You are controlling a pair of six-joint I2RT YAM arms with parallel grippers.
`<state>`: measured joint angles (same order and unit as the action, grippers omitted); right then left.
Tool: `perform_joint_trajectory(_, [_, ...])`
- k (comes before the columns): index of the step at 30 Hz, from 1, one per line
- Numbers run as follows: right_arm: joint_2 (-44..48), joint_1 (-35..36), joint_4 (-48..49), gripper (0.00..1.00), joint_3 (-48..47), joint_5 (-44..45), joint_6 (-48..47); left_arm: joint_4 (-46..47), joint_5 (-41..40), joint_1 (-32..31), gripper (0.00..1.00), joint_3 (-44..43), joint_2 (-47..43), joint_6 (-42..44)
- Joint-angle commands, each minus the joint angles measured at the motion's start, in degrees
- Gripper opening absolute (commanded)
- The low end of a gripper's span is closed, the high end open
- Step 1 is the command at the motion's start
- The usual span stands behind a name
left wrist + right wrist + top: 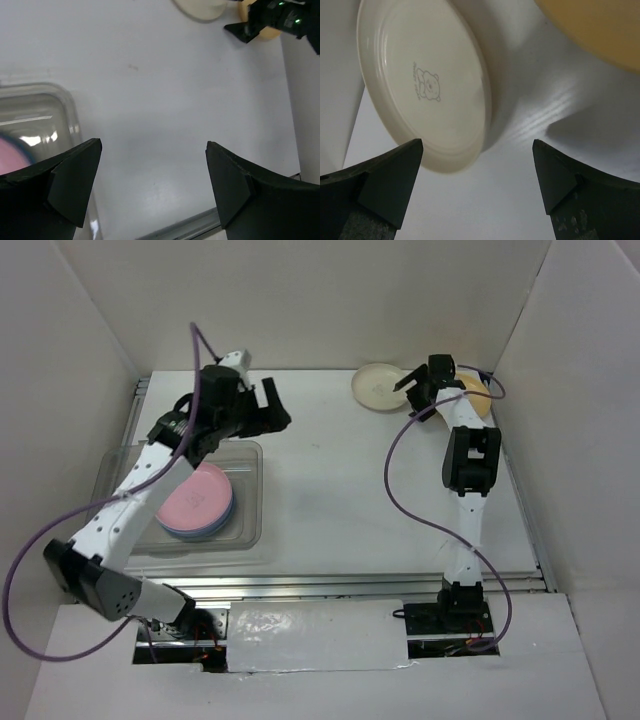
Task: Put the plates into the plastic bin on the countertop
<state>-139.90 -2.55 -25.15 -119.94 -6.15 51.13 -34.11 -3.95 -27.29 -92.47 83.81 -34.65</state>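
Plastic bin: the clear tub [254, 530] sits on the left side of the countertop [330, 490], nearest the arm bases.
Plates already in: a pink plate [195, 498] lies on top of a stack inside the bin. A blue rim [205, 534] shows beneath it, and how many more lie below I cannot tell.
Left gripper: it [272, 405] hangs over the bare top just beyond the bin's far right corner, jaws spread wide and holding nothing. Its wrist view shows that corner and a sliver of pink.
Right gripper: it [412, 395] is poised at the near right edge of the cream plate, fingers parted and empty, not yet around the rim.
Cream plate: it [378, 386] lies flat near the back wall, with a small bear mark [427, 86] at its middle.
Orange plate: it [478, 398] is just right of the cream one, partly hidden by the right wrist.
Risk, grasp: a flat plate offers only a thin rim, so a finger that misses it would likely shove the plate toward the back wall.
Risk, neighbour: the wide jaws could knock the orange plate.
Risk, delivery: the bin is well across the table, with the left arm over it, so the two arms could collide.
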Motion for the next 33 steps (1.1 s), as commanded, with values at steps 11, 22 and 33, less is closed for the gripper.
perform_joint_trajectory(11, [-13.0, 0.4, -14.7, 0.59, -20.1, 0.2, 0.5, -6.5, -1.2, 13.1, 0.99, 16.8, -21.1, 7.4])
perform_joint_trajectory(22, [-2.2, 5.9, -9.4, 0.0, -10.0, 1.8, -3.5, 0.7, 11.2, 27.0, 0.99, 27.5, -23.3, 8.9])
perform_joint_trajectory(33, [29.0, 24.8, -7.7, 0.0, 7.0, 10.4, -10.3, -2.9, -9.0, 25.4, 0.99, 30.2, -36.0, 5.0])
